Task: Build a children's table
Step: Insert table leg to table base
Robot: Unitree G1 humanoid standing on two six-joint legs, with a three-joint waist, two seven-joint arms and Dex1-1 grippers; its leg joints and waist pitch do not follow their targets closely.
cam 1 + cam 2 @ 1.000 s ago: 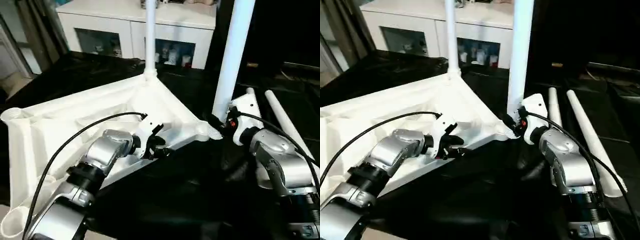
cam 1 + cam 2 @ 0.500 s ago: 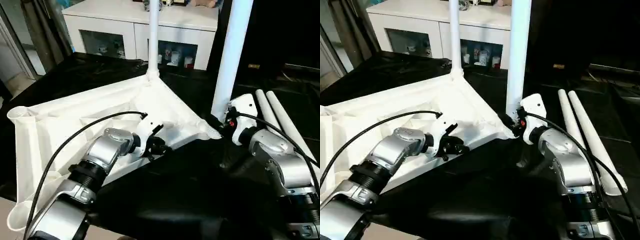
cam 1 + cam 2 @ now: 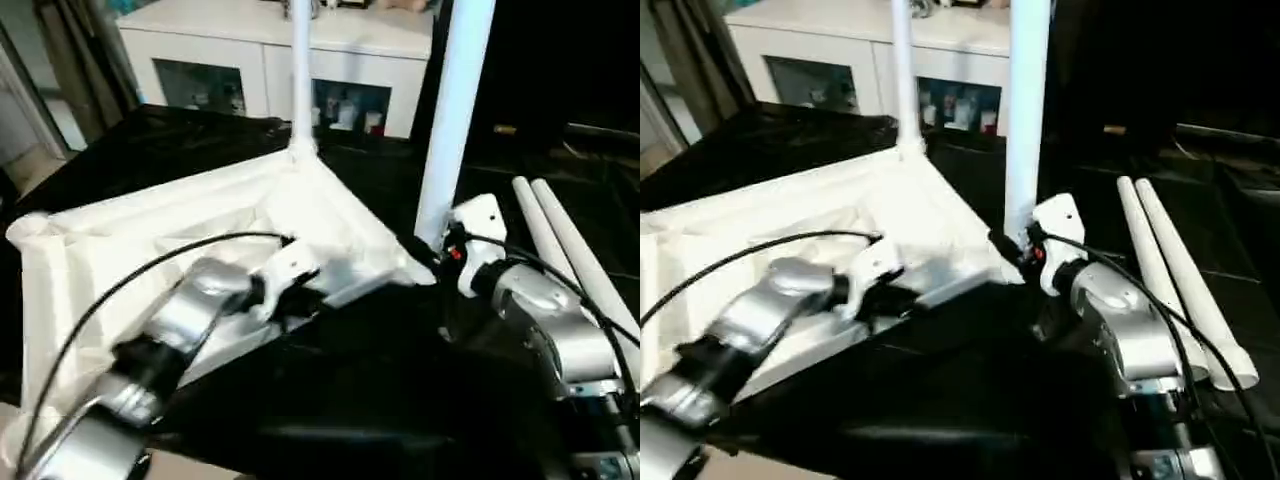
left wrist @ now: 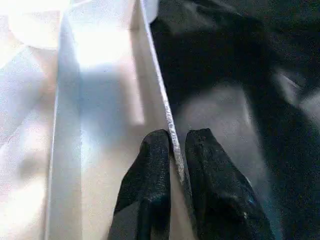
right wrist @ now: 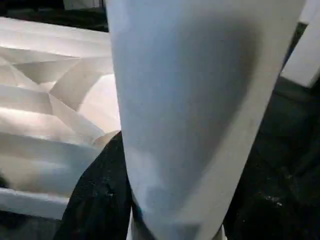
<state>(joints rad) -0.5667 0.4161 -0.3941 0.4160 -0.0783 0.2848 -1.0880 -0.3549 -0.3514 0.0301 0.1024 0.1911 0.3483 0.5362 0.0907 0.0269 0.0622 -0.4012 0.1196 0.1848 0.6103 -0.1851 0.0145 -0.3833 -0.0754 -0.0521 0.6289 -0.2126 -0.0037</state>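
Your left gripper (image 4: 172,165) has its jaws pinched on the upturned children's table (image 3: 150,235) rim near the black tabletop's (image 3: 400,400) front edge — your right gripper (image 3: 440,250) clasps the upright leg (image 3: 450,110) at the corner socket, axis vertical.

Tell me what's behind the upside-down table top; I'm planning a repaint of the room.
Behind the table top stands a white cabinet with glass-fronted compartments holding small items too blurred to name. The two upright legs cover strips of it; its base is hidden by the dark work surface.
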